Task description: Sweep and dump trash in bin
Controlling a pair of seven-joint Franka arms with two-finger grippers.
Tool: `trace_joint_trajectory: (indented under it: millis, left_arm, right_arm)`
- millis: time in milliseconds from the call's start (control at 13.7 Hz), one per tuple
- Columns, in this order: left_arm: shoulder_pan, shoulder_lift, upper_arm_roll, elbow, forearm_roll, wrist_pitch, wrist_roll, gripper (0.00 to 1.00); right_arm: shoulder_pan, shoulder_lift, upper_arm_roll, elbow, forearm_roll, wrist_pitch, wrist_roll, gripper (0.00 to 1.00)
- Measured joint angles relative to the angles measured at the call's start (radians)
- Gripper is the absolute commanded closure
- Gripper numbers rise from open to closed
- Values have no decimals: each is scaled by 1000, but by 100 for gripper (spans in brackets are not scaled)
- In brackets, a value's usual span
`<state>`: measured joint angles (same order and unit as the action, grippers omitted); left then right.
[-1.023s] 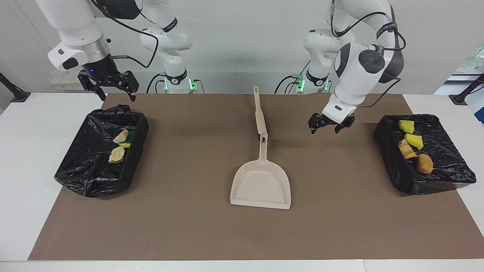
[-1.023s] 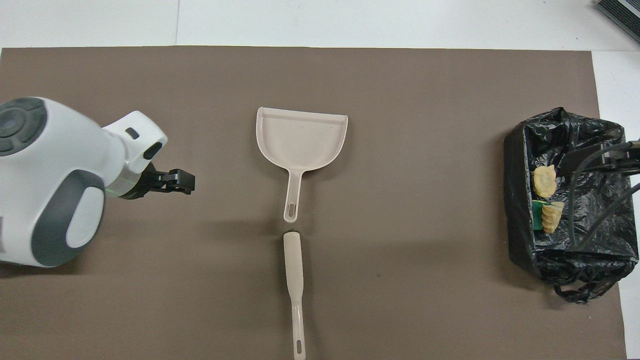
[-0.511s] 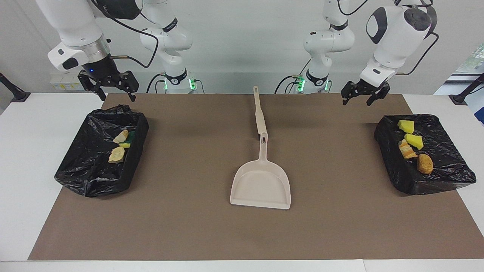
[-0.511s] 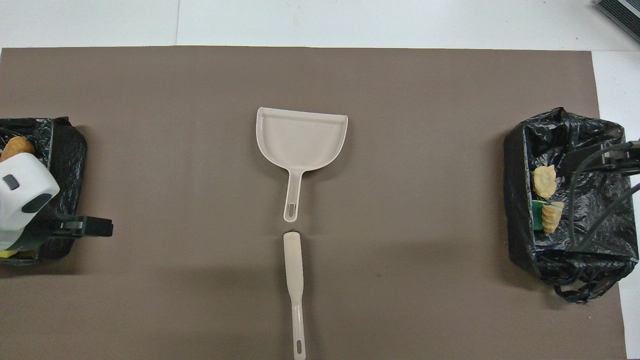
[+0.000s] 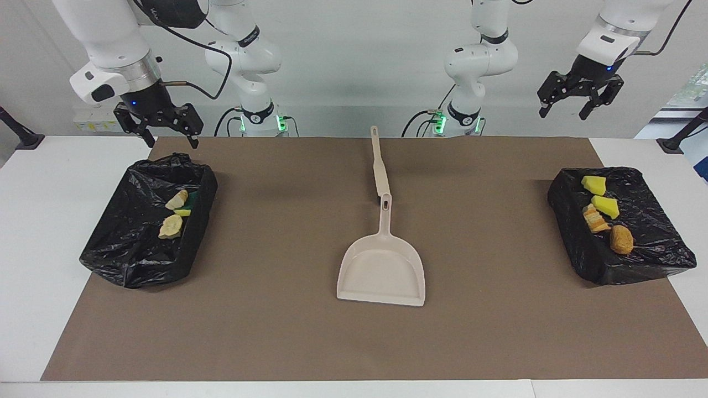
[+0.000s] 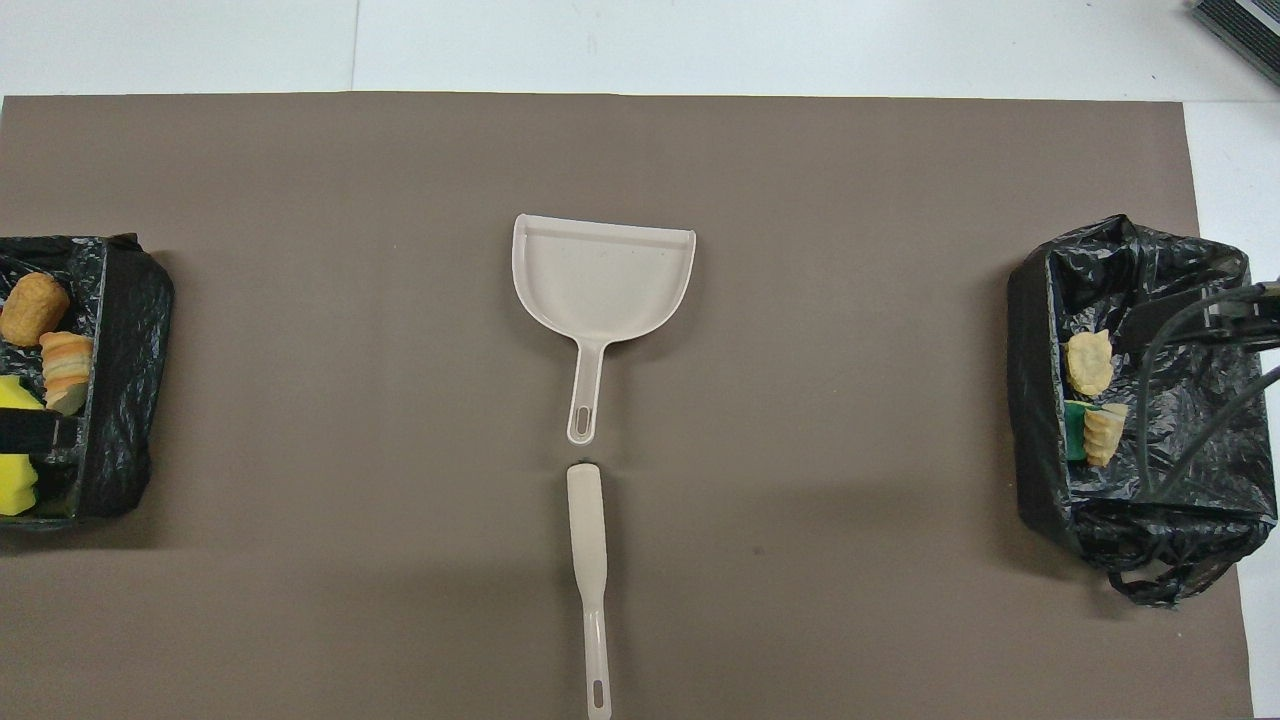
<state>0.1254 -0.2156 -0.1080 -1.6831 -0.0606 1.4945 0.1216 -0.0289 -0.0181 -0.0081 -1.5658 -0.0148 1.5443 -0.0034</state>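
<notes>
The trash lies in two black-bag-lined bins. The bin at the left arm's end holds yellow sponge chunks, sliced bread and an orange-brown lump. The bin at the right arm's end holds pale beige pieces and a yellow-green sponge. My left gripper is open and empty, high over the first bin. My right gripper is open and empty, over the second bin.
A beige dustpan lies empty mid-table on the brown mat, handle toward the robots. A beige brush lies in line with it, nearer the robots. Both also show in the overhead view: dustpan, brush.
My left gripper has risen from low over the mat beside the dustpan handle and swung to high over the bin at its own end. The right arm has not moved.
</notes>
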Motion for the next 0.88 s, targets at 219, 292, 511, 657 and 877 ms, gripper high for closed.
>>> trace_joint_trajectory:
  millis: [219, 292, 511, 657, 877]
  left_arm:
    - [0, 112, -1, 127, 0, -36, 0, 0]
    - [0, 134, -3, 152, 0, -44, 1, 0]
    - [-1, 185, -15, 236, 0, -89, 2, 0]
    - [-2, 204, -23, 271, 0, -116, 3, 0]
    - [-3, 204, -33, 275, 0, -132, 3, 0]
  right_arm:
    - [0, 0, 0, 0, 0, 0, 0, 0]
    - [0, 0, 0, 0, 0, 0, 0, 0]
    - [0, 0, 0, 0, 0, 0, 0, 0]
    - [0, 0, 0, 0, 0, 0, 0, 0]
    - [0, 0, 0, 0, 0, 0, 0, 0]
